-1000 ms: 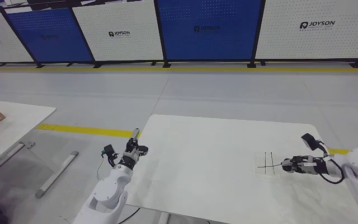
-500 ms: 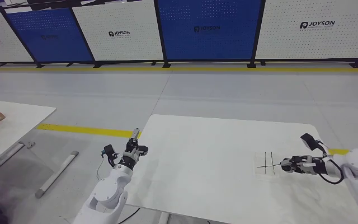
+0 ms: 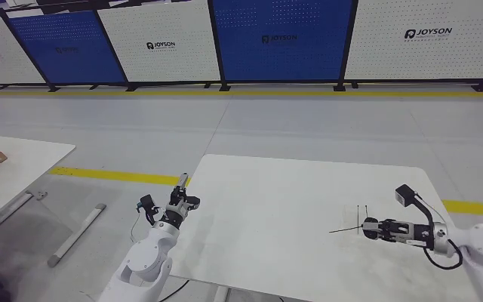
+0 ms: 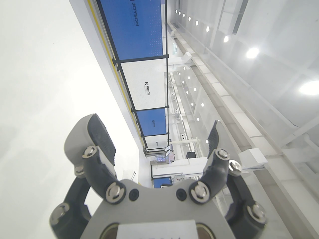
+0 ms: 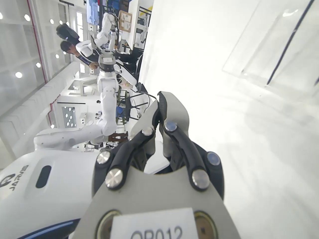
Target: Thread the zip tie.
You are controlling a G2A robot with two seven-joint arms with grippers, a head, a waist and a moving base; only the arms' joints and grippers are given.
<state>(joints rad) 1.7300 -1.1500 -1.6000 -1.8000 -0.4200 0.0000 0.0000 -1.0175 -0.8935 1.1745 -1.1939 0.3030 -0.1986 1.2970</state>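
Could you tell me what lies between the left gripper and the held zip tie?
In the top view, only bare table lies between left gripper and zip tie.

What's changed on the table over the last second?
The right gripper, shut on a zip tie, moved toward the middle of the table, carrying the tie off the other two ties that it had lain across. The left gripper stayed open at the table's left edge, and the other two ties stayed where they were.
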